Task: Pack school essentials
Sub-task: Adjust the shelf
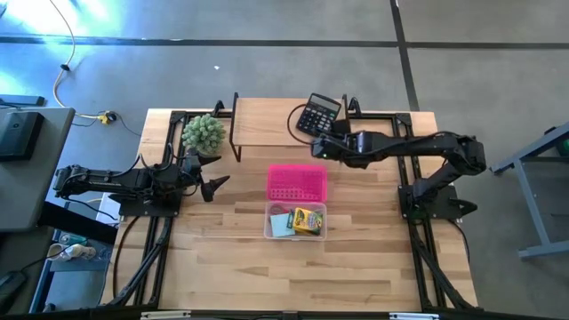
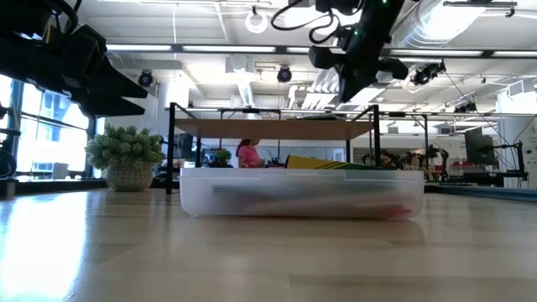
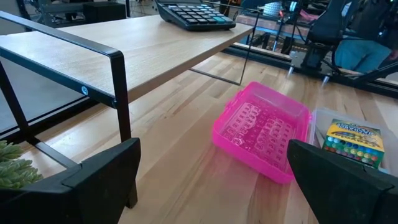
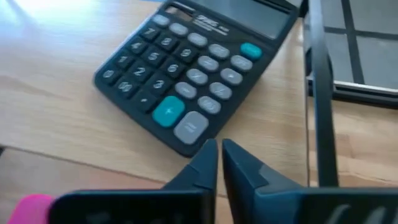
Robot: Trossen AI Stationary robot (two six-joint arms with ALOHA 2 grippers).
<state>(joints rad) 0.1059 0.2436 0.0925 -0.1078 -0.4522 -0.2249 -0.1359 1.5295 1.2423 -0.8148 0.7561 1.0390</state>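
A clear plastic box (image 1: pixel 295 222) rests on the table, holding the yellow-and-green crayon box (image 1: pixel 308 220) and the light-blue notepad (image 1: pixel 279 225). Its pink lid (image 1: pixel 297 182) lies open at the box's far side. I cannot make out pencils, scissors or the green piece. My right gripper (image 4: pixel 219 155) is shut and empty, hovering over the shelf's near edge just short of the black calculator (image 4: pixel 193 74). In the low view it hangs high above the shelf (image 2: pixel 352 63). My left gripper (image 3: pixel 211 186) is open and waits left of the pink lid (image 3: pixel 261 130), with the crayon box (image 3: pixel 352 142) on the lid's near side.
A low wooden shelf (image 1: pixel 267 124) on a black metal frame stands at the table's far side, with the calculator (image 1: pixel 318 114) on its right end. The fuzzy green plant ball (image 1: pixel 203 133) sits by the shelf's left end. Bare tabletop (image 1: pixel 293 276) lies near the box.
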